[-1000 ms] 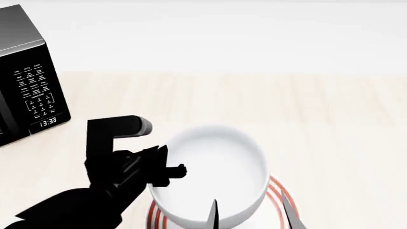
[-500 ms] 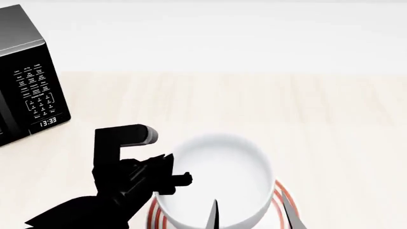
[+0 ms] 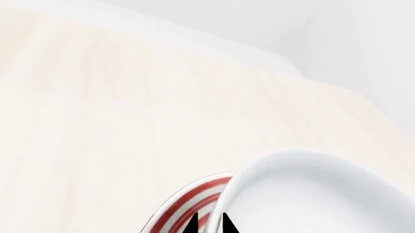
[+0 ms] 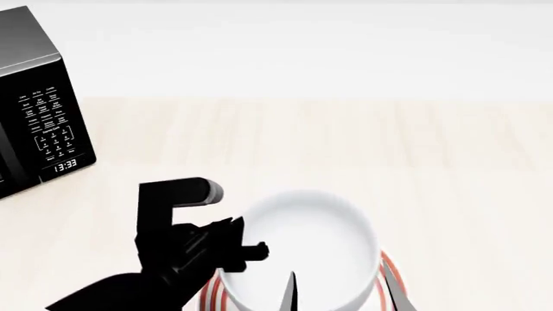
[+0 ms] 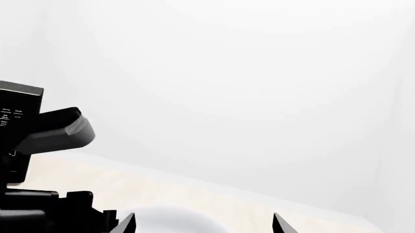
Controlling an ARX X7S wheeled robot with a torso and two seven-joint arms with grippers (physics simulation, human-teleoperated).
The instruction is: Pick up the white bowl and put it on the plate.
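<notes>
We hold the plain glossy white round bowl (image 4: 302,249) by its rim, over the flat white plate with red rings (image 4: 386,271).

In the head view our black left gripper (image 4: 250,251) meets the bowl's left rim, and in the left wrist view its two dark fingertips (image 3: 191,225) sit close together astride that thick rim, so we read the claw as narrow and clamped on the bowl. The bowl covers most of the plate, whose red rings peek out at the lower left and right; we cannot tell whether bowl and plate touch. Our right gripper (image 4: 341,291) shows two thin fingertips set wide apart at the bottom edge, holding nothing. The black microwave with a keypad (image 4: 35,103) stands well apart at the far left on the pale wooden table (image 4: 449,162).
</notes>
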